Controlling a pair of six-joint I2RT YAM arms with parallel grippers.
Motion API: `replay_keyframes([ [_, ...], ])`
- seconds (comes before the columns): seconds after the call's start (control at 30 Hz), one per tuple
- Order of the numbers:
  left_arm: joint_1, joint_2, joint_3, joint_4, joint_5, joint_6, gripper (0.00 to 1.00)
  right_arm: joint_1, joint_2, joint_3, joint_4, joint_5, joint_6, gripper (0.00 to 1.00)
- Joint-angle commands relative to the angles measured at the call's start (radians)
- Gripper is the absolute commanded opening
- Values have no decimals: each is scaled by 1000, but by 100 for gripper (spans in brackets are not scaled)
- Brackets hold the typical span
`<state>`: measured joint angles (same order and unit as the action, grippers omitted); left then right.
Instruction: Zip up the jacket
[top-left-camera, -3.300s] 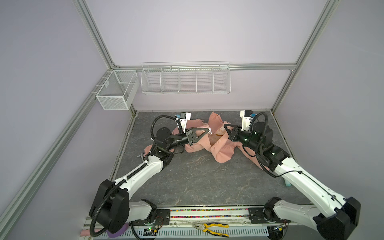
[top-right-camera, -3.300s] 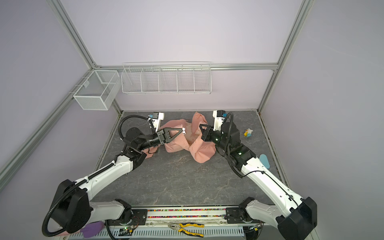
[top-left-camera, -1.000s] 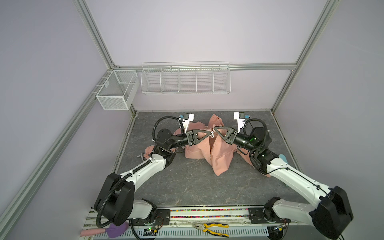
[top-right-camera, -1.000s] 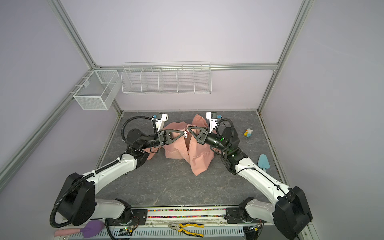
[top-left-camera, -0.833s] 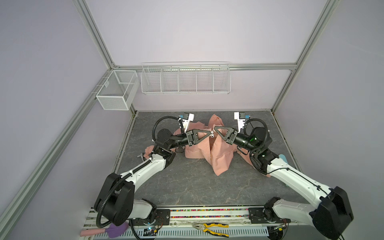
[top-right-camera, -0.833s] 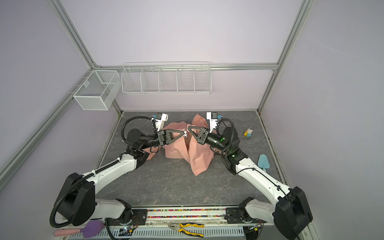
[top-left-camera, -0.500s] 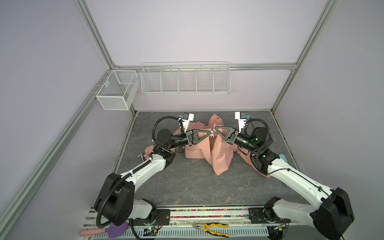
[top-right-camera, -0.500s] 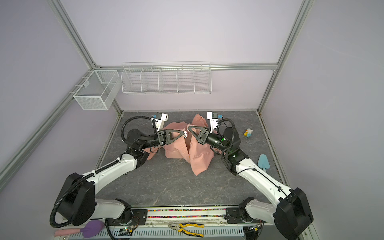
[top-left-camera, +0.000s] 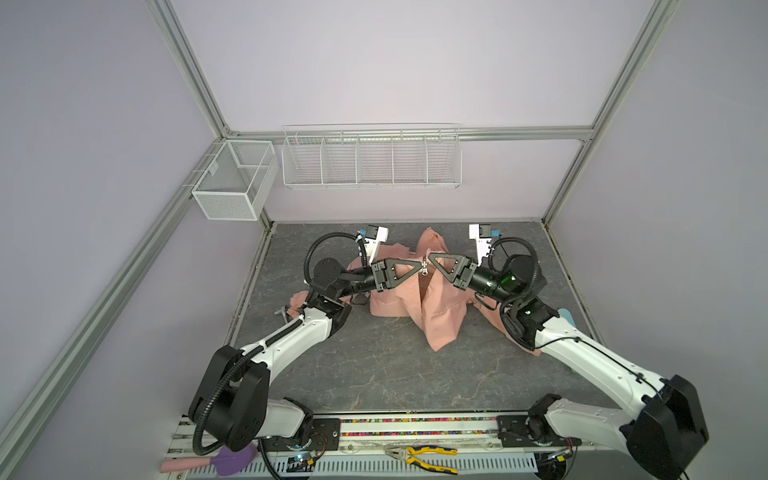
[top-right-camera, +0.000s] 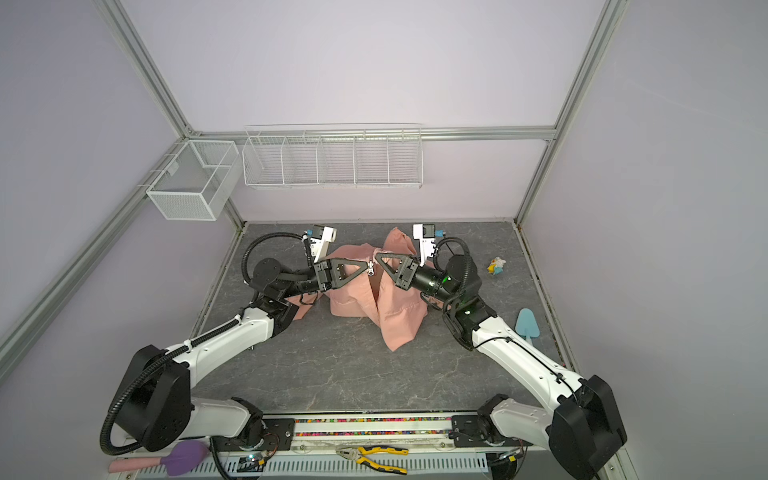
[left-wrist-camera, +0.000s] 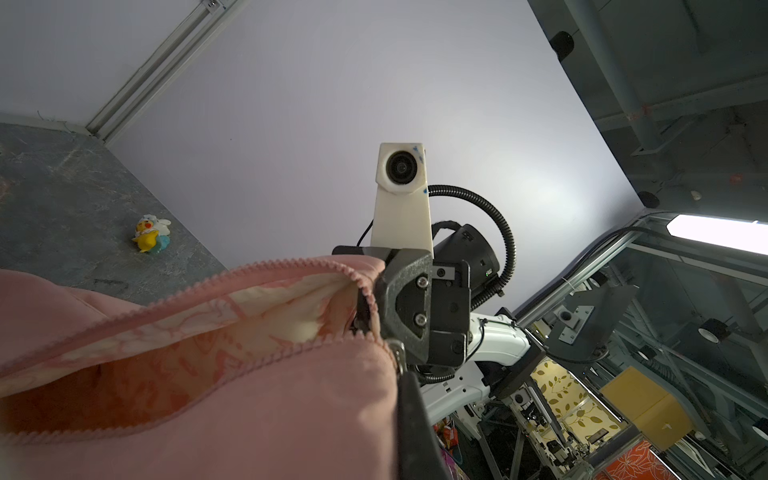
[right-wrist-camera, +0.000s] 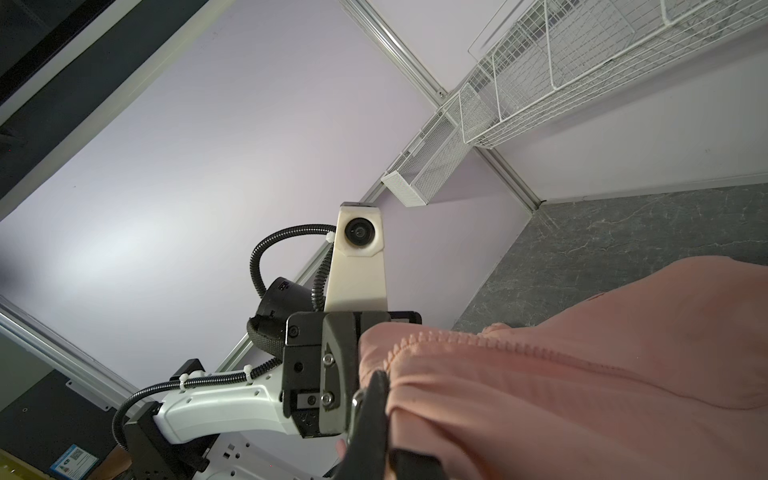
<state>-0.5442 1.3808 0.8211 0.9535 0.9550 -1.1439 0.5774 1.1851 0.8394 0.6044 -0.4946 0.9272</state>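
The salmon-pink jacket (top-left-camera: 441, 308) hangs lifted off the grey floor, its front open below the grip. My left gripper (top-left-camera: 420, 268) and right gripper (top-left-camera: 432, 258) meet tip to tip at its upper front edges, each shut on fabric beside the zipper. A small metal zipper pull (top-right-camera: 370, 271) dangles between the tips. In the left wrist view the jacket (left-wrist-camera: 249, 407) shows its cream patterned lining and zipper teeth, and one of my dark fingers (left-wrist-camera: 413, 419) presses its edge. In the right wrist view the jacket (right-wrist-camera: 582, 374) covers most of my fingers (right-wrist-camera: 374, 415).
A toy duck (top-right-camera: 496, 265) and a light blue scoop (top-right-camera: 527, 324) lie on the floor at the right. Two white wire baskets (top-left-camera: 370, 156) (top-left-camera: 232, 183) hang on the back and left walls. Yellow pliers (top-left-camera: 424, 453) and a purple-and-pink tool (top-left-camera: 224, 459) lie along the front rail.
Since the earliest frames the right gripper has moved left to meet the left one, and the jacket's lower edge hangs further toward the front. Over the last second they have hardly moved.
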Motion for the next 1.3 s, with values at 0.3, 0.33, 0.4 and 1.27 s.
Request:
replay_keyframes([
  [0.3,-2,2,10,60,24,-14,0,10,-14,9,65,-8,-8,6],
  [0.33,-2,2,8,62,24,-15,0,9,-13,10,65,-10,-9,6],
  [0.4,-1,4,8,65,24,-16,0,10,-16,10,61,-10,-11,6],
  [1.27,-1,20,-1,98,28,-40,0,9,-31,0,67,12,-14,6],
])
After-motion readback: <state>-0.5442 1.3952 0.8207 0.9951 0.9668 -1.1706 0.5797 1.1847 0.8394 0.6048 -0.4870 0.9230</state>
